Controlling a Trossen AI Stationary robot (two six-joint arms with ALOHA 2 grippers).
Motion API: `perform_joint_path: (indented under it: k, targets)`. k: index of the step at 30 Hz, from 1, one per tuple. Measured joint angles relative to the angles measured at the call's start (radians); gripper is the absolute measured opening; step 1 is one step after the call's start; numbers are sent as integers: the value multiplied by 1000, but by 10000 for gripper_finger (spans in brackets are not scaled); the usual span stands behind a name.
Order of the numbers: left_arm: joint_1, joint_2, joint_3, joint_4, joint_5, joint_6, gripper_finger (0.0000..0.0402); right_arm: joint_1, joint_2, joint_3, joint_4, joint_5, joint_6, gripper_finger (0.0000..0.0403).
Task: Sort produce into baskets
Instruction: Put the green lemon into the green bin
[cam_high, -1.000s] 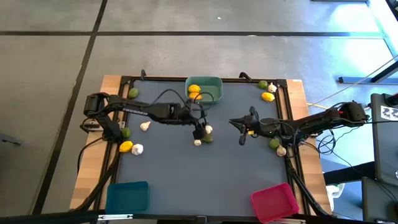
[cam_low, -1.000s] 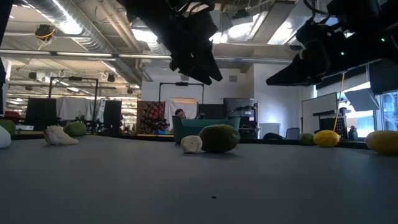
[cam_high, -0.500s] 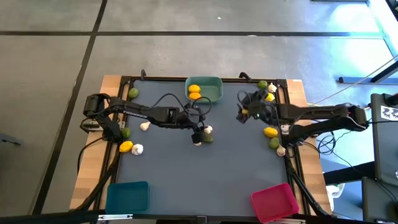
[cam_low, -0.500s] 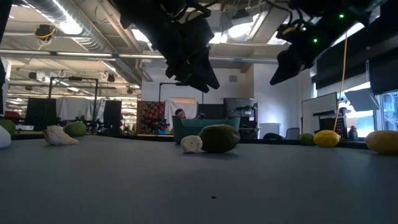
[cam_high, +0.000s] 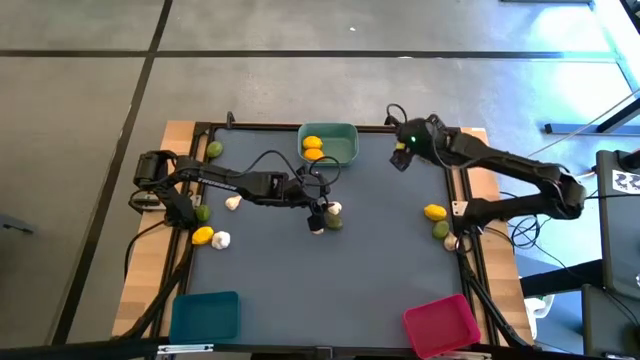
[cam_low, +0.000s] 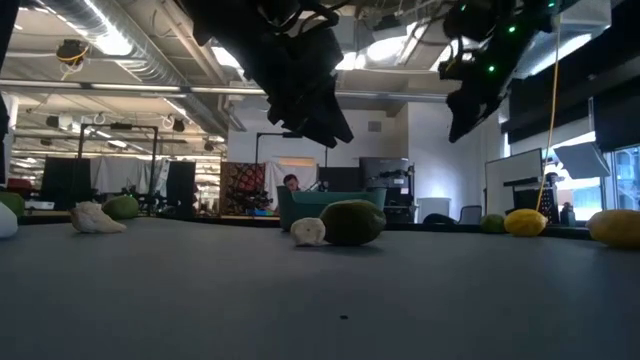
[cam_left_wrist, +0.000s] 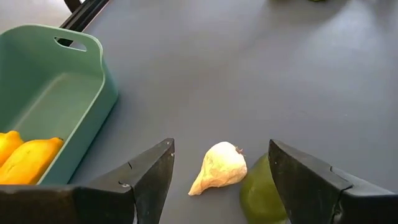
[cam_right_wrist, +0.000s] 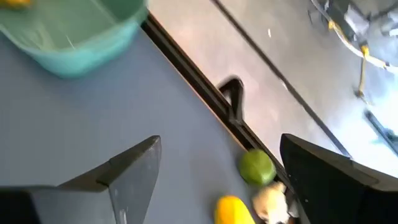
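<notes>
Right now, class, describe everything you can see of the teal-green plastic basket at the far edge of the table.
The teal-green plastic basket is a shallow rectangular bin with rounded corners, smooth walls and a slot handle cut in one end wall. It sits upright on the dark grey table mat, against the middle of the far edge. Two yellow lemons lie together at one end inside; the rest of its floor is bare. No gripper touches it.

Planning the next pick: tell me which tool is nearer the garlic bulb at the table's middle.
Left. The left tool hangs directly over the garlic bulb, open. The right tool is far off near the table's back right corner.
</notes>
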Motion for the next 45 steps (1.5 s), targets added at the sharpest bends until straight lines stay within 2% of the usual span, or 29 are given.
perform_joint_path:
  k: [8, 14, 20, 33, 45]
  targets:
    - [0, 0, 0, -3, 0, 0, 255, -130, 180, 74, -176, -68, -27, 327]
    - [0, 0, 0, -3, 0, -1, 255, -205, 304, 78, -252, -61, -31, 327]
    - [0, 0, 0, -3, 0, -1, 255, -273, 397, 78, -255, -45, -39, 327]
    - [0, 0, 0, -3, 0, -1, 255, -374, 472, 78, -270, -81, -64, 325]
    - [0, 0, 0, -3, 0, -1, 255, -377, 553, 78, -270, -85, -81, 269]
